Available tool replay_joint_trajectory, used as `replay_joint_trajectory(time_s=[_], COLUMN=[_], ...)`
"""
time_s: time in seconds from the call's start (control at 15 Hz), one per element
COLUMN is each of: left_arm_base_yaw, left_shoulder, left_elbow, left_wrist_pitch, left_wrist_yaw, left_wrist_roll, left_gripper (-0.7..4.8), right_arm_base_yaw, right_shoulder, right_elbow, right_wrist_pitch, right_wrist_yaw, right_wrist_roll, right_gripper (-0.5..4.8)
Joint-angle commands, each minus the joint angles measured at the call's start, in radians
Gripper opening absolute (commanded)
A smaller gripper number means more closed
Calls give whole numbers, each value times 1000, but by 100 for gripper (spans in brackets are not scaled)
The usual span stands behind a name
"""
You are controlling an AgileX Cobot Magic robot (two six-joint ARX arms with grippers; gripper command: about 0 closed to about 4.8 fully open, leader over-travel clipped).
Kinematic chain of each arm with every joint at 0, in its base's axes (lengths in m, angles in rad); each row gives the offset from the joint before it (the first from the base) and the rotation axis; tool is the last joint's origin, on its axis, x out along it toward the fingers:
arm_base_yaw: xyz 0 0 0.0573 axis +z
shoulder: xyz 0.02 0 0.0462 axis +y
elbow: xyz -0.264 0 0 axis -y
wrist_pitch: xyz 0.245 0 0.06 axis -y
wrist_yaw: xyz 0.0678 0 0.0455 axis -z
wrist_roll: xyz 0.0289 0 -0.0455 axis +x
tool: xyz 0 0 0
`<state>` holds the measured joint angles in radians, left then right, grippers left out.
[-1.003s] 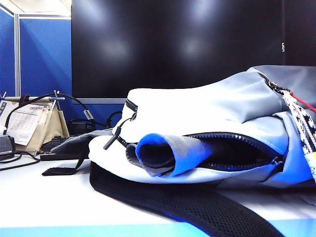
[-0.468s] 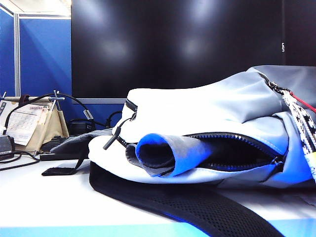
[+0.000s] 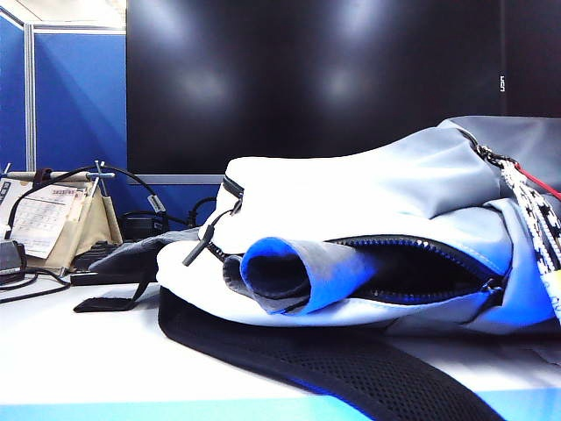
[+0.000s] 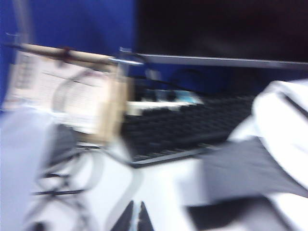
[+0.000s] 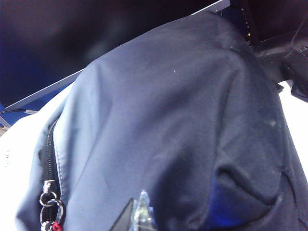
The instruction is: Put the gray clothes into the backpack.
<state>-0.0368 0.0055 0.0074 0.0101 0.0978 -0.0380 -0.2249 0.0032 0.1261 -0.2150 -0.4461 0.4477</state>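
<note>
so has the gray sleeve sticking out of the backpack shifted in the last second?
No. In the exterior view the gray clothes lie where they did against the backpack zipper opening; no end effector shows there.

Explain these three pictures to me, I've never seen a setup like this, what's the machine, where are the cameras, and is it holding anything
It is a two-armed robot with a two-finger gripper on each arm. One picture comes from a camera low on the table: the backpack lies on its side, zipper open, with the gray clothes poking out as a rolled sleeve. The other two come from wrist cameras. The left gripper, shut and empty, faces a blurred keyboard and calendar. The right gripper, also shut and empty, hovers close to the backpack's shell.
</note>
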Motion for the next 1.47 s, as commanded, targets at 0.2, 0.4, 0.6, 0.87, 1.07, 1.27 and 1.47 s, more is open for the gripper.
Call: replay_joint_trajectory(time_s=[0.2, 0.4, 0.6, 0.87, 1.07, 1.27, 1.47], left_arm_base_yaw=[43, 43, 43, 43, 41, 41, 41], left_shoulder=[-3, -3, -3, -2, -3, -3, -3], left_elbow=[0, 0, 0, 0, 0, 0, 0], left_wrist_pitch=[23, 23, 21, 21, 14, 12, 11], left_wrist_yaw=[-16, -16, -7, -7, -5, -5, -4], left_wrist_roll=[4, 4, 1, 1, 1, 2, 1], left_gripper=[-4, -5, -5, -4, -4, -4, -4], right_arm_base_yaw=[0, 0, 0, 0, 0, 1, 0], right_shoulder=[-1, -1, -1, -1, -1, -1, -1], right_elbow=[3, 3, 3, 3, 3, 3, 3], right_wrist_pitch=[17, 17, 17, 17, 17, 13, 10], right_wrist_yaw=[-1, -1, -1, -1, 0, 0, 6], right_wrist_roll=[-3, -2, -2, -2, -3, -3, -53], right_gripper=[-8, -8, -8, -8, -8, -8, -8])
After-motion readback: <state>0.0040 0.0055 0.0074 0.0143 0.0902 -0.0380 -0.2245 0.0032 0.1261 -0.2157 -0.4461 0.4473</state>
